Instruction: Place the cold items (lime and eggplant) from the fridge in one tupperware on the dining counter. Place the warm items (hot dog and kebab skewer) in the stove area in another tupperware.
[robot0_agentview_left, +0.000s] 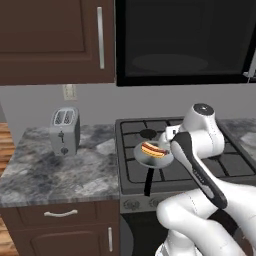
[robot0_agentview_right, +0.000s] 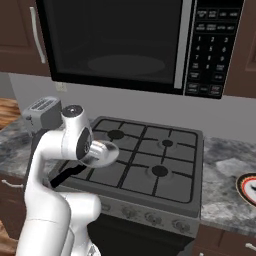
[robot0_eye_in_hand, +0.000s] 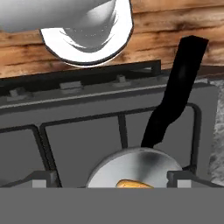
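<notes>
The arm is working the warm half of the job, going for the hot dog (robot0_agentview_left: 154, 149), which is lying in a small silver pan (robot0_agentview_left: 155, 155) on the front left burner of the stove (robot0_agentview_left: 227, 167). Nearest the base, the pan's black handle (robot0_agentview_left: 148, 183) is jutting out over the stove's front edge, so any low sweep across the front is risking a knock. The gripper is hanging just above the pan with its jaws spread as wide as they go and nothing between them; in the hand view the pan's rim and a sliver of the bun (robot0_eye_in_hand: 134, 184) are sitting at the very bottom, so the hand is looking past its target. My read: the next move calls for tilting back over the bun and dropping straight down — then closing across its narrow width. The pan's shallow wall is the edge to clear. Further back the burners are lying bare, with free room to lift. A toaster (robot0_agentview_left: 65, 131) is standing well apart on the left counter, and the microwave (robot0_agentview_right: 125, 45) is capping the height overhead.
</notes>
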